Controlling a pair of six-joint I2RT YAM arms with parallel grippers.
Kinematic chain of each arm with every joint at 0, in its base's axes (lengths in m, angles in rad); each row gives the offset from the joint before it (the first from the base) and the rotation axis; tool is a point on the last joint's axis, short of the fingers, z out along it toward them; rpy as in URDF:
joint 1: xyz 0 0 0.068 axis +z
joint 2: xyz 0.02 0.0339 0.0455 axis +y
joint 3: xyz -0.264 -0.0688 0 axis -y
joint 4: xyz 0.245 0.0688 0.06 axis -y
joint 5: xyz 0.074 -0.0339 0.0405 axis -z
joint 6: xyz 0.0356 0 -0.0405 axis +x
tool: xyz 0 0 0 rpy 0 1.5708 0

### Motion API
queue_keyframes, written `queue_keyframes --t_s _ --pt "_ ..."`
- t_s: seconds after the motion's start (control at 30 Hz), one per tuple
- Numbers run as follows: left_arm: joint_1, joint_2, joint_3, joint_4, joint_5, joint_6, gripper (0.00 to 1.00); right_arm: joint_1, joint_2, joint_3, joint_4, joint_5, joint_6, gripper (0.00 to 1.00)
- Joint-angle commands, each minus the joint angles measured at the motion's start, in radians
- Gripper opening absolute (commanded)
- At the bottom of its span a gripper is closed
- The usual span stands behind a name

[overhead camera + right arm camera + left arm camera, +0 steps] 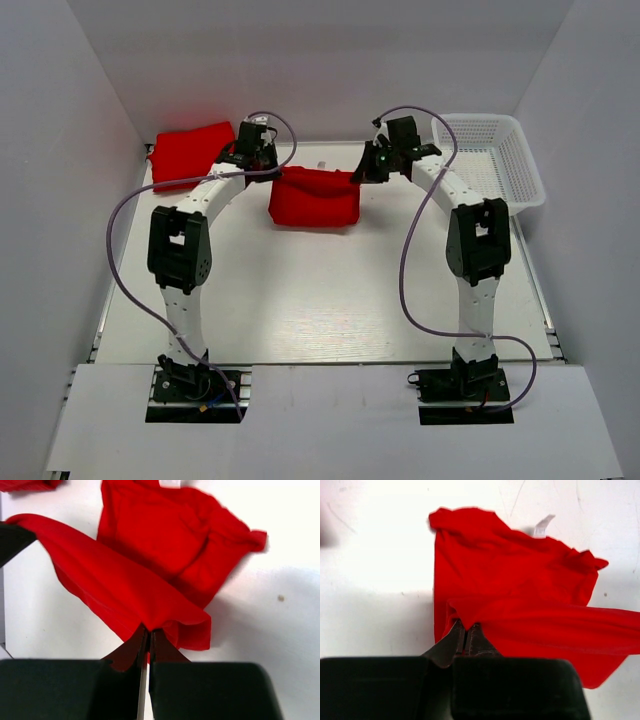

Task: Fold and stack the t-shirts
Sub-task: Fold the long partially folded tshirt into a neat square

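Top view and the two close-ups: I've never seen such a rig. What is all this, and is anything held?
The top view looks down on two robot arms bolted at the near edge of the table: the left arm and the right arm. Each ends in two-finger jaws. The close-ups come from cameras on the wrists, looking past those jaws. Both pairs of jaws are shut on one red t-shirt, each pinching an edge, so part of the cloth is raised. A second red t-shirt lies at the far left; a white basket stands at the far right.
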Motion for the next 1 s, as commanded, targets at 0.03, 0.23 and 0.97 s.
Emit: queue_keyframes --t_s 0.03,0.23,0.97 --pt "0.030 -0.002 0.054 0.106 0.011 0.048 0.00 -0.035 0.032 0.064 0.105 -0.062 -0.027 0.00" --pt "0.039 0.041 0.040 0.248 0.067 0.089 0.00 -0.044 0.069 0.089 0.188 -0.074 -0.018 0.00" --pt "0.058 0.282 0.291 0.306 0.145 0.129 1.00 -0.088 0.249 0.318 0.346 -0.078 -0.056 0.90"
